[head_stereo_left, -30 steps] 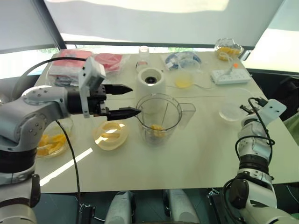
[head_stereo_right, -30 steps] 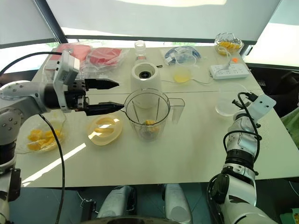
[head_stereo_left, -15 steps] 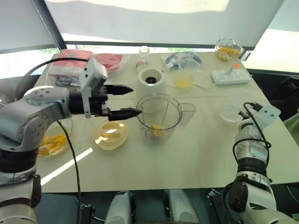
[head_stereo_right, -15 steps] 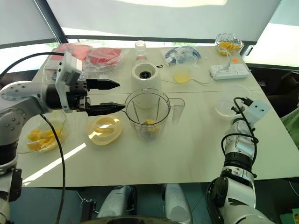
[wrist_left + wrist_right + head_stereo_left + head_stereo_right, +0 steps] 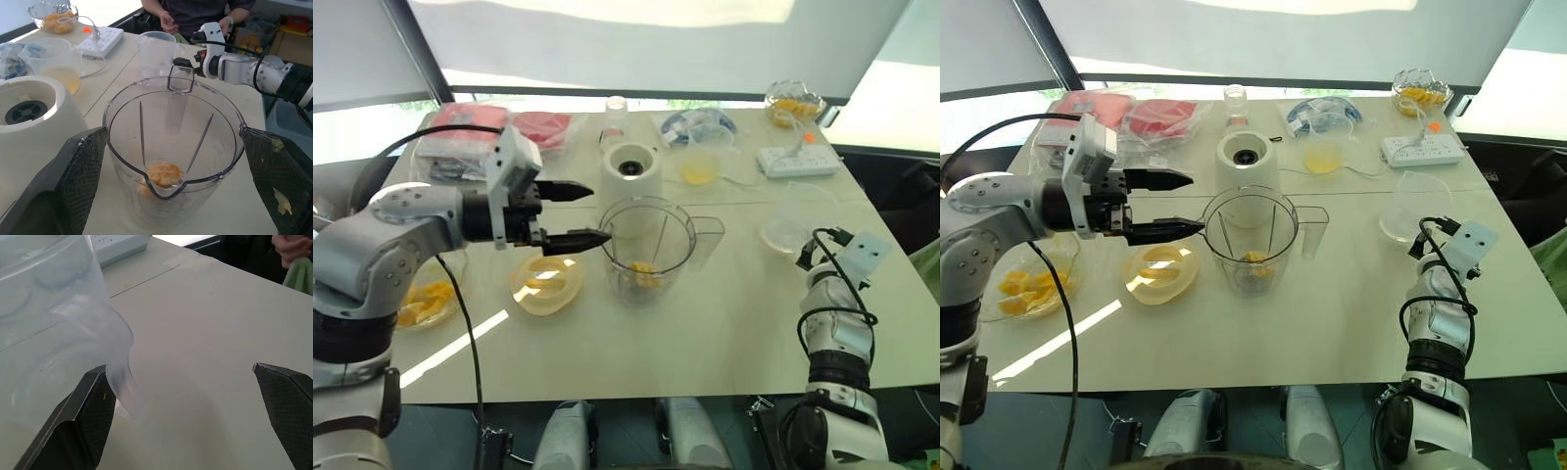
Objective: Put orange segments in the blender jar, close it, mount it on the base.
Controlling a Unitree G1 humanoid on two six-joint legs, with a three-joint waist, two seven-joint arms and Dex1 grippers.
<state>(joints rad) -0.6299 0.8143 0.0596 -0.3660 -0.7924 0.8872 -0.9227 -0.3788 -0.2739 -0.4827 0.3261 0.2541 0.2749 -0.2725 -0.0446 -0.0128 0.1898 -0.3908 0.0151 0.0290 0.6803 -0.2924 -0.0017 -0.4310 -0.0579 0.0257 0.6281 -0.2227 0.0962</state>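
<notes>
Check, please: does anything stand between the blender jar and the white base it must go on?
Nothing visible does. The blender jar stands directly in front of the white base; the left gripper, open, is at the jar's left side.

Left arm [image 5: 401,220]: rounded silver-grey shells with black joint bands. A white boxy camera housing [image 5: 512,162] sits behind the left claw [image 5: 598,211]. The fingers [image 5: 570,189] are black and taper to points, and the pads [image 5: 73,176] are cross-hatched. A black cable [image 5: 474,382] trails off the wrist.

Right arm [image 5: 832,338]: same grey shells, with a white wrist block [image 5: 864,249]. Thin black cables [image 5: 837,311] coil behind the right claw [image 5: 176,372].
</notes>
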